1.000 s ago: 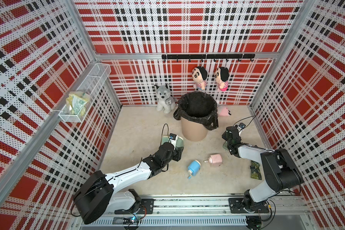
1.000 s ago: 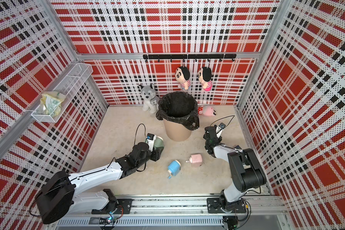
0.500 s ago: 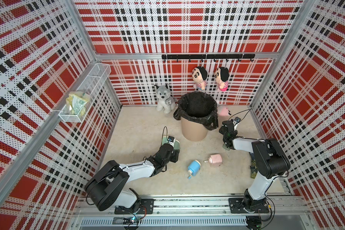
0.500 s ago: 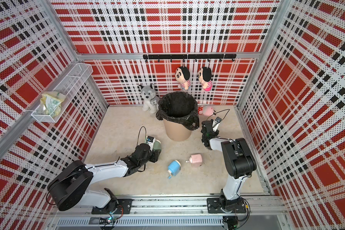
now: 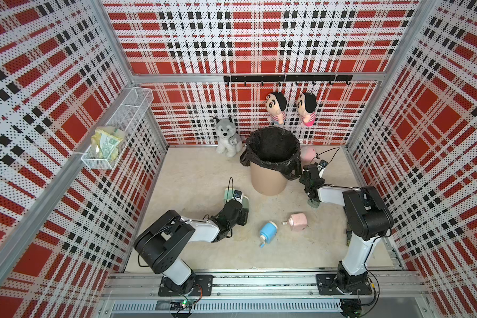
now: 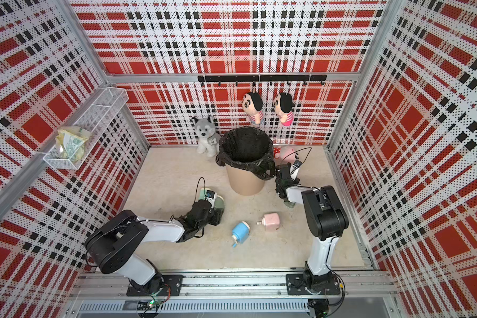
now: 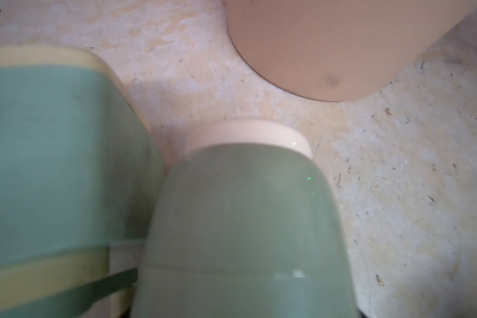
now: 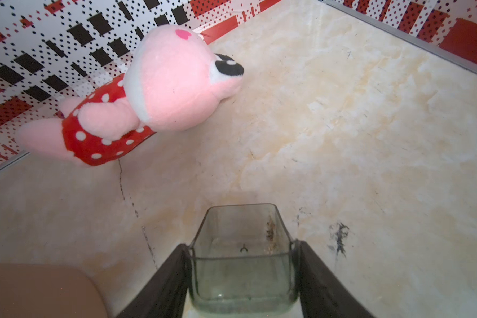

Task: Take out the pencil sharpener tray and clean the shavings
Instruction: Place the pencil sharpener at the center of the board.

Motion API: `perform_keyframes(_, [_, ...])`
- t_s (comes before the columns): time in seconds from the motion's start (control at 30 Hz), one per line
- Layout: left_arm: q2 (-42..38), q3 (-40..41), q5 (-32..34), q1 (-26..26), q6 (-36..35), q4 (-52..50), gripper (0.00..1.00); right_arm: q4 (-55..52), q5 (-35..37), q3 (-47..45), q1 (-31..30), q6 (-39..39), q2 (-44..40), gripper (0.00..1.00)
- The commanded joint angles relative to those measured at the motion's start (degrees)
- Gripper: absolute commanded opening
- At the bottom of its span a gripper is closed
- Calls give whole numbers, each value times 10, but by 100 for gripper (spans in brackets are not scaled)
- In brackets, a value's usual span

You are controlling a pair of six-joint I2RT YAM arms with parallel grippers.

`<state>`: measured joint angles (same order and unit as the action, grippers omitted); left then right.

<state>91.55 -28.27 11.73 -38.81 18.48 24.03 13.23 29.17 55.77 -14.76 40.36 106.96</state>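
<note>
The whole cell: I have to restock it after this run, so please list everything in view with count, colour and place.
bin: 1, tan with black liner, mid-floor toward the back
clear tray: 1, transparent, beside the bin
green sharpener pieces: 2, green, side by side at the left gripper
blue sharpener: 1, blue, front floor
pink sharpener: 1, pink, near the blue one
husky plush: 1, grey-white, back wall
pink plush: 1, pink, red dotted dress, right of the bin
hanging dolls: 2, black-haired, on the hook rail
hook rail: 1, black, back wall
wire basket: 1, white, wall on the left arm's side
yellowish packet: 1, in the basket
left gripper: black, fingers hidden
right gripper: black, fingers against the tray's sides
</note>
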Motion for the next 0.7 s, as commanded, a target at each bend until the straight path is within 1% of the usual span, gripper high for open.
perform_keyframes(0.0, [7,9,17,6,12,39,52,-12,2,-6,-3,10,3,63])
perform_keyframes(0.17, [16,20,17,15,19,56,52,-45,11,17,-7,11,14,65])
perform_keyframes(0.37, [10,24,15,14,20,58,58,-33,11,-12,-9,28,4,70])
perform_keyframes(0.5, [-3,30,15,12,22,58,65,-25,7,-30,-10,34,-2,70])
perform_keyframes(0.57, [-13,34,13,10,24,58,74,-23,6,-35,-10,35,-6,71])
perform_keyframes(0.67, [-30,38,13,6,21,58,76,-23,6,-37,-10,34,-15,73])
